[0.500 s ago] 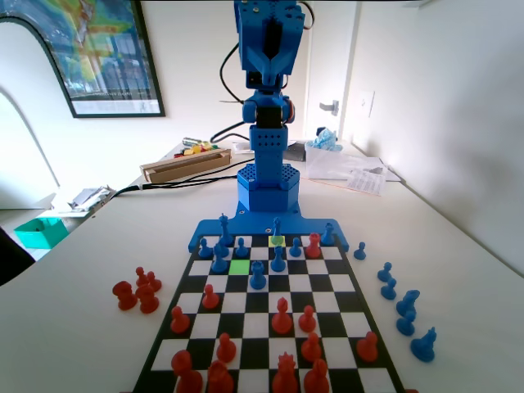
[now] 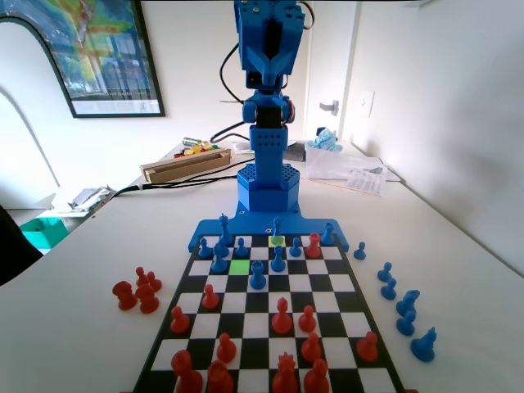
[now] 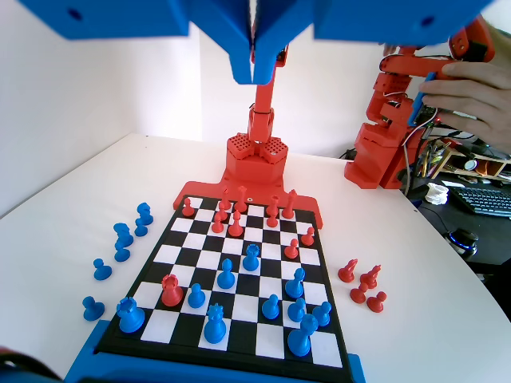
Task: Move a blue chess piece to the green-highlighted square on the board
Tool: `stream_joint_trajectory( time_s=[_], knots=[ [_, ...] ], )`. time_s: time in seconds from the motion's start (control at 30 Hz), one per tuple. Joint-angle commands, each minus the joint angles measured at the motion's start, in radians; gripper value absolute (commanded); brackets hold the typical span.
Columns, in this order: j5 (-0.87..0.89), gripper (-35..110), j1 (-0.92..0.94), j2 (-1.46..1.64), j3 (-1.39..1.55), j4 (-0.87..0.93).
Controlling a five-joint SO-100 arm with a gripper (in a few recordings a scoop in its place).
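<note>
The blue chess piece (image 2: 277, 228), slim with a pointed top, stands on the paler yellow-green square (image 2: 277, 241) in the board's far row, close to the blue arm's base (image 2: 266, 192). In the wrist view this piece (image 3: 214, 324) is in the nearest row. The green-highlighted square (image 2: 239, 266) lies two rows nearer and two columns to the left in the fixed view, and it is bare. My gripper (image 3: 255, 78) hangs high above the board (image 2: 354, 304), jaws pressed together with nothing between them.
Blue pawns (image 2: 219, 264) (image 2: 258, 276) (image 2: 242, 247) stand around the green square. Red pieces (image 2: 282, 316) fill the near half, and one red piece (image 2: 313, 244) stands among the blue. Off the board are blue pieces (image 2: 405, 307) at right and red ones (image 2: 137, 291) at left.
The arm and the pieces have not moved. A dark shape at the fixed view's left edge has shifted slightly upward.
</note>
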Motion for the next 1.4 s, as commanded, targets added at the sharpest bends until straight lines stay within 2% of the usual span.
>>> stream_joint_trajectory(
  time_s=[0.0,0.23,0.5,0.7,0.87,1.1,1.23,1.37],
  knots=[
    [-0.009,2,-0.006,0.003,-0.012,-0.017],
    [-0.011,11,-0.008,0.003,-0.012,-0.017],
    [-0.077,5,-0.025,0.000,-0.029,-0.025],
    [-0.084,1,-0.063,-0.097,-0.187,-0.006],
    [-0.298,1,-0.106,-0.196,-0.321,0.086],
    [-0.495,1,-0.127,-0.357,-0.425,0.124],
    [-0.612,1,-0.087,-0.443,-0.437,0.172],
    [-0.841,1,-0.020,-0.514,-0.430,0.256]
  ],
)
